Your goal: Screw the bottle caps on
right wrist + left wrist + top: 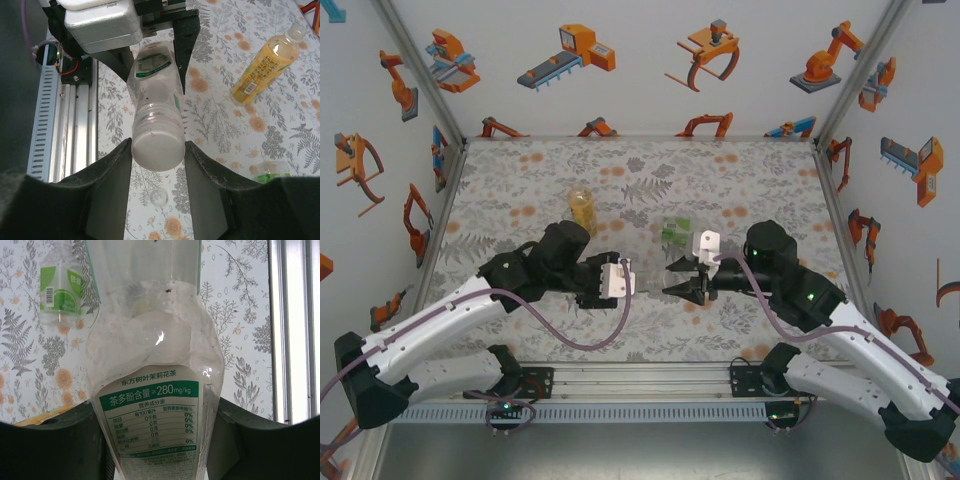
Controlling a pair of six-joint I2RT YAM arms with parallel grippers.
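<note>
Label (150, 412) on clear bottle (155, 335): "≥280mg/kg", seemingly "东方树叶茉莉花茶".

The table (650, 170) wears a pale cloth printed with grey fern leaves and small orange flowers. Along the table's near edge runs a silver aluminium rail (640, 380), with a grey slotted strip (640, 412) just in front of it. White walls (640, 90) printed with orange and blue machine drawings stand on the table's far, left and right sides. Metal posts (420, 70) rise from the table's far corners.
</note>
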